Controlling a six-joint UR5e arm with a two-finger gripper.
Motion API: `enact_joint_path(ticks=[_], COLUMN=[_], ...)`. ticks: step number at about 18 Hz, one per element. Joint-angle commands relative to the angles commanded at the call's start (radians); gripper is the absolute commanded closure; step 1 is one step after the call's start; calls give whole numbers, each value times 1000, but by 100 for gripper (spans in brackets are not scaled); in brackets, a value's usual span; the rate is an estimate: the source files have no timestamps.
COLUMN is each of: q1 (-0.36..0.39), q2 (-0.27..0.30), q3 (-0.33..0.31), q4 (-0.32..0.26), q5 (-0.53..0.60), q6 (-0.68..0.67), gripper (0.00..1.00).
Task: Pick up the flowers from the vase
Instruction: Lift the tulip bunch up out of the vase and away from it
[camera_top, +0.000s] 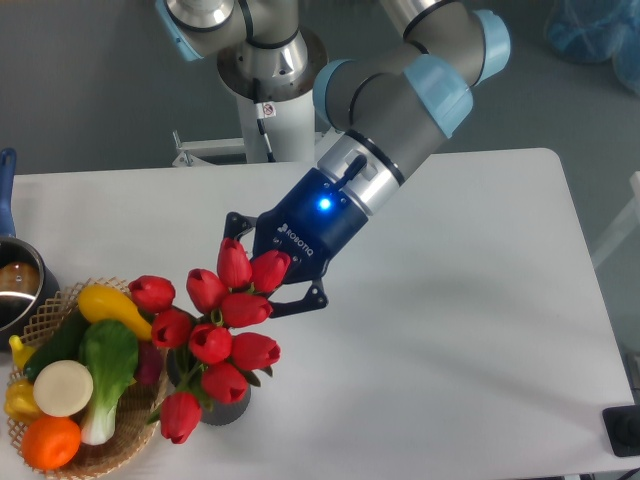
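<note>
the gripper (252, 268), jaws closed at the top buds, has the red tulips (215, 335) and vase (222, 402) lying toward seven o'clock.

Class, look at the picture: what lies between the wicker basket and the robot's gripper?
In the camera view, the red tulips in their dark vase stand between the basket and gripper.

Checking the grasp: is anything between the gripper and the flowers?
Nothing visible is. The gripper is right at the upper buds of the flowers, which hide its jaws. The wicker basket sits left of the vase, off that path.
</note>
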Motion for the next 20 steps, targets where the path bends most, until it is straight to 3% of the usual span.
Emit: enact_joint_path(ticks=[6, 11, 13, 16, 20], q1=[28, 64, 74, 77, 81], q2=[2, -1, -3, 28, 32], q3=[12, 58, 90, 89, 63], q4=[0, -2, -3, -6, -15], q5=[-39, -28, 54, 304, 430], q6=[-48, -48, 0, 93, 158], gripper=[93, 93, 92, 92, 91])
